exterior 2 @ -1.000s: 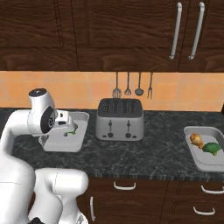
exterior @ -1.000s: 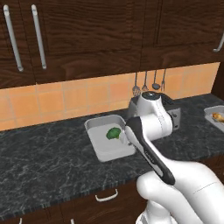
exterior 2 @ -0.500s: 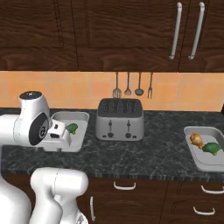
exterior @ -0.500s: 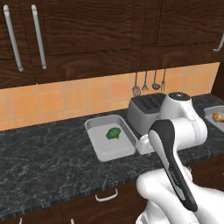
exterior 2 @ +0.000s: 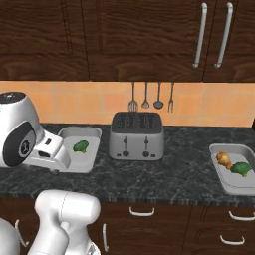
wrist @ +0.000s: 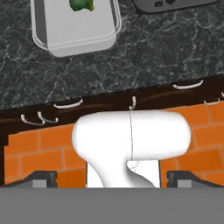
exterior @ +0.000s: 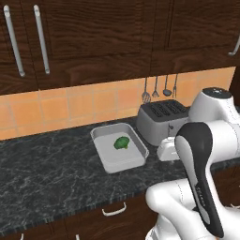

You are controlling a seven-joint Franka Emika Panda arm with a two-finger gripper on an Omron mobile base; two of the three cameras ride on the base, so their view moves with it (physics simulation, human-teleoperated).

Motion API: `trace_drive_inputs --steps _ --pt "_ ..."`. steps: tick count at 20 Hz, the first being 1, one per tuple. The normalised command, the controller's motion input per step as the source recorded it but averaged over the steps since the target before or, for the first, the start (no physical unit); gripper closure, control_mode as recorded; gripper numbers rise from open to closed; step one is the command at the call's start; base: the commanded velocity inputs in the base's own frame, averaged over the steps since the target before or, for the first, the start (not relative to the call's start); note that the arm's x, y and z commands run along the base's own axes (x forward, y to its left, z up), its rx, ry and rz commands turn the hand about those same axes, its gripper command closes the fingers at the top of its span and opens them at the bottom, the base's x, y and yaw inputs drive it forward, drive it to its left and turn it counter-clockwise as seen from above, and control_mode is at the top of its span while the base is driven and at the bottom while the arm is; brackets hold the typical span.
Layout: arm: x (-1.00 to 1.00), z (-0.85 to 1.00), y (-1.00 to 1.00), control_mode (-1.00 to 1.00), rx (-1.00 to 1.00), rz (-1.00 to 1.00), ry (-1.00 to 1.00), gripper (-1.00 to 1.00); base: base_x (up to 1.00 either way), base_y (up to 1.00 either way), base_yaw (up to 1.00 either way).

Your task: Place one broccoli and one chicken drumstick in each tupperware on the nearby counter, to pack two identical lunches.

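The arm is folded low in front of the worktop (exterior 2: 169, 177), its white hand reaching over the front edge just beside the left tub (exterior 2: 79, 155) and in front of the toaster (exterior 2: 136, 135). The tool (wrist: 112, 178) points down past the front edge, its two dark tips set wide apart with nothing between them. The left tub sits near the back edge, left of the toaster, and holds one broccoli (exterior: 122, 142) and nothing else. The toaster stands between the two tubs, with four utensils (exterior 2: 151, 97) hanging on the tiled wall behind it. The right tub (exterior 2: 234, 168) lies well apart, near the right end of the worktop, holding a drumstick (exterior 2: 223, 159) and a second broccoli (exterior 2: 241, 169) side by side. The left tub's broccoli is near the hand, behind it and off the tool's line; the right tub is far across the toaster.
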Motion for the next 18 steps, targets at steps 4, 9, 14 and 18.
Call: trace_drive_inputs --steps 4,9,14,18 --pt "0.00 0.00 0.00 -1.00 0.00 0.00 0.00 -1.00 0.00 0.00 0.00" --pt "-0.01 0.00 0.00 1.00 0.00 0.00 0.00 -1.00 -0.38 -0.11 -0.07" --pt "0.00 0.00 0.00 1.00 0.00 0.00 0.00 -1.00 -0.99 -0.46 -0.27" --pt "0.00 0.00 0.00 1.00 0.00 0.00 0.00 -1.00 -0.71 -0.69 -0.33"
